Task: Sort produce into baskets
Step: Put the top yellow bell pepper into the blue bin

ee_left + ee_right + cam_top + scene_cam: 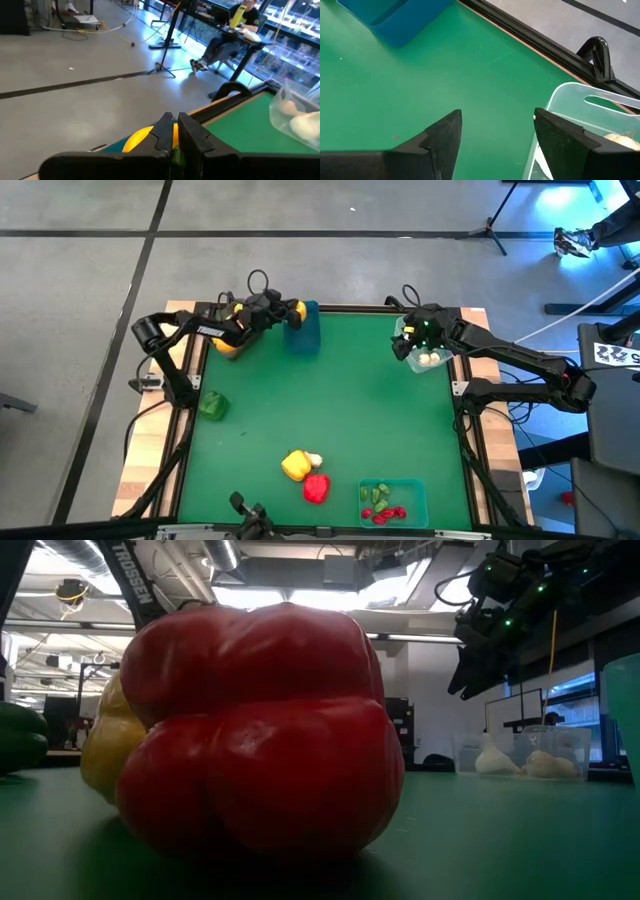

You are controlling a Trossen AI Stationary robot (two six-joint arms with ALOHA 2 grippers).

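While the red bell pepper (pixel 316 488), yellow bell pepper (pixel 294 465) and one white garlic piece (pixel 314 460) lie loose near the table's front edge, the teal-green bin (pixel 392 502) beside them already holds small red and green bits; the green bell pepper (pixel 211 406) waits at the left rim; farther back, the right gripper (pixel 407 346) hangs partly open over the clear bin (pixel 428 358) of garlic; the left gripper (pixel 296 312), narrowed on a yellow-orange fruit (pixel 137 139), hovers beside the blue bin (pixel 303 332); roughly half seems sorted.
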